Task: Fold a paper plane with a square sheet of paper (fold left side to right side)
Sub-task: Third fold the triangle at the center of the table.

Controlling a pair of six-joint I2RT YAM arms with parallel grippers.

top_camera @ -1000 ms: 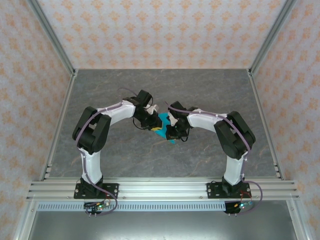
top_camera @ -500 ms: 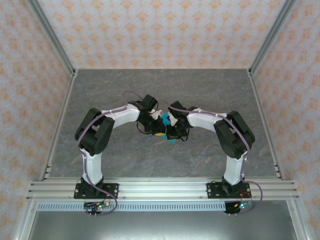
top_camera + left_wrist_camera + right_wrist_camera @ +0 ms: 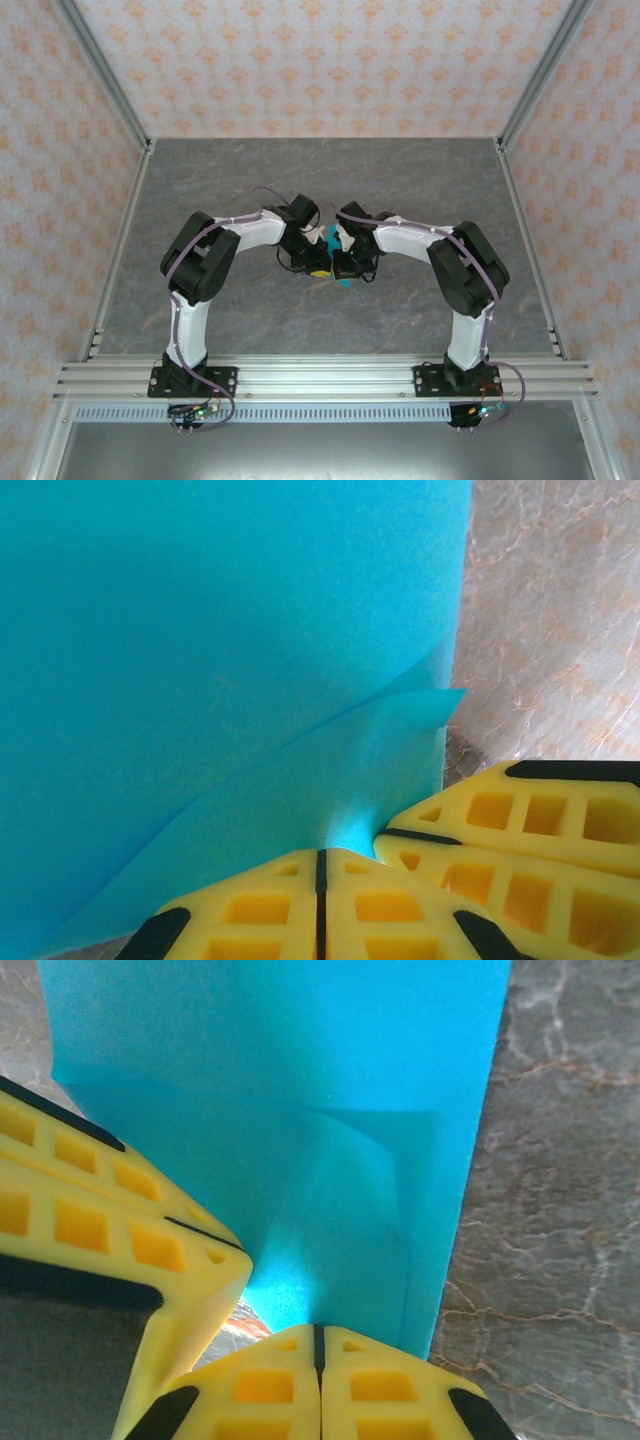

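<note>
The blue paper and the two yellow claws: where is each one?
blue paper (image 3: 200,630): left wrist view, on its flat upper layer.
left gripper (image 3: 320,856): left wrist view, at the seam between its closed yellow fingertips.
right gripper (image 3: 318,1332): right wrist view, at the seam between its closed yellow fingertips.

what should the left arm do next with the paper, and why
Probably lower the left claw toward the table to press the folded layers flat. Both it and the right claw are shut on the cyan paper, tips side by side, and in the left wrist view a loose flap corner gapes away from the layer behind it instead of lying creased.
</note>
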